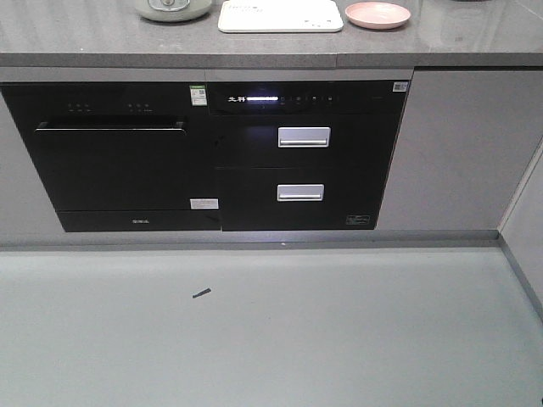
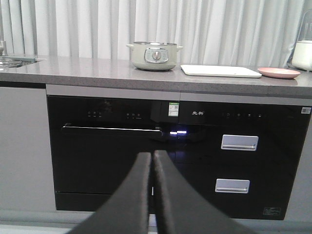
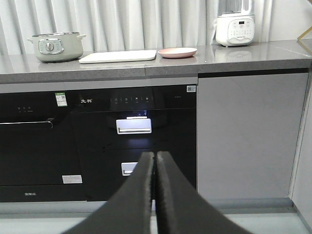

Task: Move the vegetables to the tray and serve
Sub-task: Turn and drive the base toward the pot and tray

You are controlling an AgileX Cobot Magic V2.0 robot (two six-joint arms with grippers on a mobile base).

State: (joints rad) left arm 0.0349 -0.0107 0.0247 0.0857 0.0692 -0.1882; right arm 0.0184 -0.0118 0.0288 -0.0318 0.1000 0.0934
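well, both my pairs of jaws are pressed together with nothing between them. my left gripper point(image 2: 152, 155) and right gripper point(image 3: 155, 155) each hang low in front of the black appliance fronts point(image 1: 127, 170), well short of the counter point(image 1: 85, 42).

the tray point(image 1: 280, 17) lies up on that counter, above and ahead of both grippers. it is up and to the right from my left one, and up and to the left from my right one. so it sits about between the arms, and i judge neither is clearly nearer. its long axis runs side to side along the counter's front edge.

a pot point(image 2: 155, 56) stands to the tray's left, apart from it. a pink plate point(image 3: 177, 52) sits just beside its right end, not touching. the vegetables i cannot see in any view; whether they are in the pot is hidden from me.

between me and the appliance fronts the floor point(image 1: 254, 339) is open. i judge the first need is to close in and raise the arms over the counter lip before any reach.
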